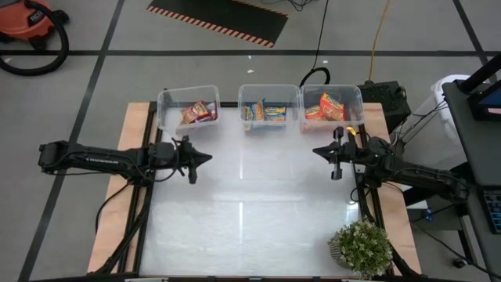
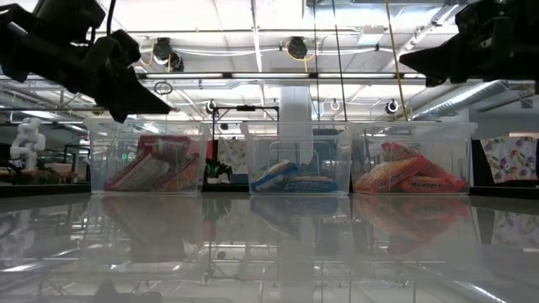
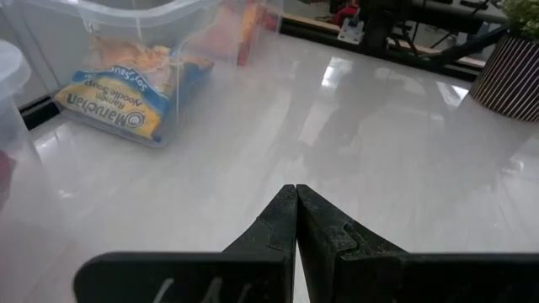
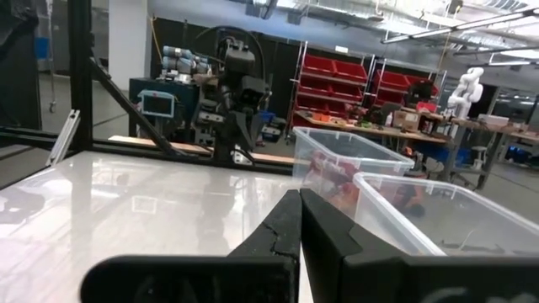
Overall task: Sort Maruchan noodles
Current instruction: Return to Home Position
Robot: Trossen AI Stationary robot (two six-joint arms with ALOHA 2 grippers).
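Three clear bins stand in a row along the table's far edge. The left bin [image 1: 188, 106] holds dark red noodle packets [image 1: 199, 113], the middle bin [image 1: 269, 106] blue packets [image 1: 266, 112], the right bin [image 1: 332, 104] orange packets [image 1: 331, 106]; all lie on the bin floors. My left gripper [image 1: 208, 158] hangs shut and empty above the table's left part, in front of the left bin. My right gripper [image 1: 316, 150] hangs shut and empty at the right, in front of the right bin. In the wrist views, both pairs of fingers [image 3: 296, 198] [image 4: 300, 200] are closed tip to tip.
A potted plant [image 1: 361, 247] stands at the table's near right corner. The glossy white tabletop [image 1: 250, 211] lies bare between the two arms and the near edge. Cables and a dark box [image 1: 387, 95] sit beyond the far right corner.
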